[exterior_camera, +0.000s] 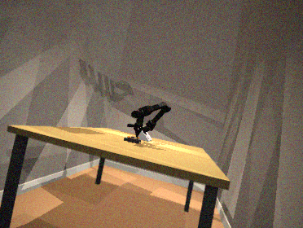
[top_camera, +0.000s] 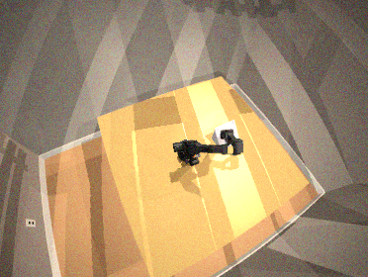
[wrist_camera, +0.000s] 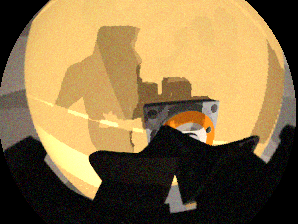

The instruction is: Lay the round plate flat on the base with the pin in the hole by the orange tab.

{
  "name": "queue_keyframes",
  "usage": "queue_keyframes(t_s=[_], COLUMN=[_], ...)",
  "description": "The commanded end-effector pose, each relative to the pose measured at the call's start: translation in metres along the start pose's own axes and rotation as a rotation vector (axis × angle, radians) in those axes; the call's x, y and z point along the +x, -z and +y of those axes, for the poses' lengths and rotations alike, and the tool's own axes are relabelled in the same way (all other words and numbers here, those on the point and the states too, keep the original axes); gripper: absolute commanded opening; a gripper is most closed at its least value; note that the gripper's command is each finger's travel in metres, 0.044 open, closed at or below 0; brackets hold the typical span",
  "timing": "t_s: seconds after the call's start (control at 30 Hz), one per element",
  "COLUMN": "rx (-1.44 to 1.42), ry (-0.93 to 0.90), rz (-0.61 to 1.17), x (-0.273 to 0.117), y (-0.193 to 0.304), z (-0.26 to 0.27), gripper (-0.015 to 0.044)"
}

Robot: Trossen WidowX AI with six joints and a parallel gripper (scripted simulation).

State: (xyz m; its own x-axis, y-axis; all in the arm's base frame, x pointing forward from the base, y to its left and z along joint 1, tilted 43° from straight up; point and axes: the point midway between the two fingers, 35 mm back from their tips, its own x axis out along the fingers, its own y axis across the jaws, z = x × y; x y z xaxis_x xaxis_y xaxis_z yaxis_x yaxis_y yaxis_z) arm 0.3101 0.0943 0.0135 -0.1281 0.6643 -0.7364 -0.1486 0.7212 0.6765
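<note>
On the table: we see the wooden table (top_camera: 163,208) carrying the black arm (top_camera: 210,147), which reaches from its mount at a small pale square toward a small dark grey base near the middle of the top.

Base: in the wrist view we make out the grey base (wrist_camera: 154,110) lying flat on the wood, with one pale corner (wrist_camera: 212,106) at its right.

Plate: the round plate (wrist_camera: 188,123) sits on that base; we can only see its orange upper arc and a pale patch inside it, because the dark fingers cover its lower half.

Tab, hole and pin: we cannot tell these apart at this resolution, so whether the pin is in the hole stays unclear to us.

Gripper: the gripper (wrist_camera: 174,179) hangs directly over the plate, its fingers drawn together to a narrow slit with nothing between them. It seems to press on or hover just at the plate's near edge, though the contact itself is hidden.

Exterior view: the arm (exterior_camera: 151,115) is folded in a high arch, its tip pointing down at the small dark base left of the mount (exterior_camera: 132,139).

Shadows: the arm's shadow (wrist_camera: 107,76) falls across the wood beyond the base.
</note>
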Motion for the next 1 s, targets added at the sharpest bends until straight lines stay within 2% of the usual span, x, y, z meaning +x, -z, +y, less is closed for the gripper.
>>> queue_keyframes(t_s=[0.0,0.8,0.97], rx=[0.006,0.007,0.007], ry=[-0.006,-0.007,-0.005], rz=[0.003,0.004,0.004], x=[0.001,-0.001,-0.018], y=[0.006,0.022,0.021], z=[0.004,0.012,0.011], gripper=[0.0000,0.0000,0.0000])
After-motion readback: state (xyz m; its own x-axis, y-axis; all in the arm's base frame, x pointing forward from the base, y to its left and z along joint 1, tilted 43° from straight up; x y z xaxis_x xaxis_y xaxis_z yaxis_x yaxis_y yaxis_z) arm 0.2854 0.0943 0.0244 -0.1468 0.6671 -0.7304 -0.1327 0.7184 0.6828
